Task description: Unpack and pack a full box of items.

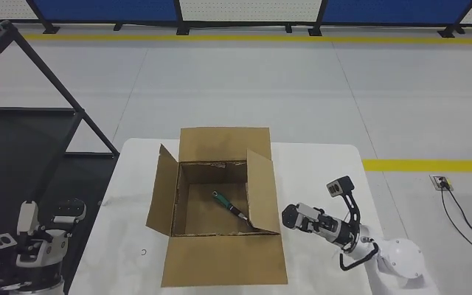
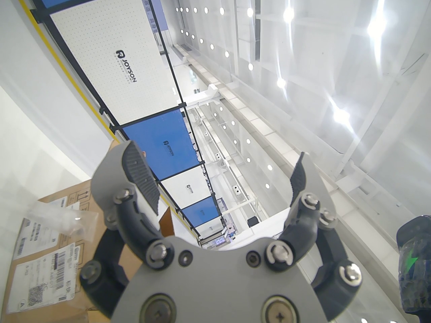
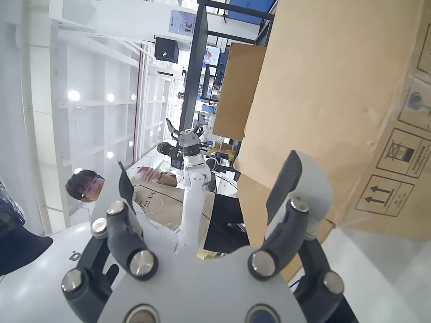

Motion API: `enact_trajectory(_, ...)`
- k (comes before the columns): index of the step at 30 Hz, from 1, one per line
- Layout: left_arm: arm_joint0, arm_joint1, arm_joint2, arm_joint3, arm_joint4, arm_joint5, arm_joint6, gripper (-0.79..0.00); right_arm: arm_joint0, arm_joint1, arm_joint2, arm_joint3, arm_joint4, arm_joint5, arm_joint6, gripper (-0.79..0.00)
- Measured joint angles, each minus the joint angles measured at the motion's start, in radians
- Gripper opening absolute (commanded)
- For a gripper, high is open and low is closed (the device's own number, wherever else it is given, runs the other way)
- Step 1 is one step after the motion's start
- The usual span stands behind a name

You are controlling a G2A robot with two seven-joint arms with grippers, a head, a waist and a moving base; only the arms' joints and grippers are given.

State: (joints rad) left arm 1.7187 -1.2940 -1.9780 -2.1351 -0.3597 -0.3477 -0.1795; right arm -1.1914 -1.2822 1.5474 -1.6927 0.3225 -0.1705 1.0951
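An open cardboard box (image 1: 221, 258) stands mid-table with its flaps spread. Inside on its floor lies a green-handled tool (image 1: 228, 205). My right gripper (image 1: 290, 217) sits just off the box's right wall, well above the table. In the right wrist view this gripper (image 3: 208, 183) is open with nothing between its fingers, and the box's side (image 3: 336, 102) is close beside it. My left gripper (image 1: 48, 217) is off the table's left edge, pointing upward. The left wrist view shows it (image 2: 219, 176) open and empty, with the box's labelled side (image 2: 43, 263) below.
The white table (image 1: 125, 221) has bare room left and right of the box. A tiny ring (image 1: 143, 252) lies near the box's front left. A black metal frame (image 1: 44, 133) stands beside the table's left edge.
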Motion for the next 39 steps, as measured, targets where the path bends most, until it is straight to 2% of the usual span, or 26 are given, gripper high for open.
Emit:
enact_trajectory(7, -0.002, 0.001, 0.003, 0.001, 0.004, 0.009, -0.004, 0.0, -0.002, -0.001, -0.007, -0.004, 0.002, 0.002, -0.009, 0.0)
enact_trajectory(12, -0.056, 0.013, 0.044, -0.042, 0.085, 0.191, -0.099, 0.0, 0.038, -0.008, -0.08, 0.017, 0.022, -0.002, -0.09, 0.0)
enact_trajectory(20, -0.147, 0.025, 0.16, -0.013, 0.235, 0.347, -0.174, 0.0, 0.163, -0.017, -0.19, 0.158, 0.022, 0.023, -0.121, 0.0)
enact_trajectory(29, -0.155, 0.032, 0.245, -0.027, 0.309, 0.341, -0.257, 0.0, 0.229, -0.022, -0.261, 0.243, 0.025, 0.021, -0.115, 0.0)
enact_trajectory(39, -0.214, 0.036, 0.361, 0.029, 0.37, 0.366, -0.296, 0.0, 0.273, -0.019, -0.297, 0.275, -0.032, 0.033, -0.138, 0.0)
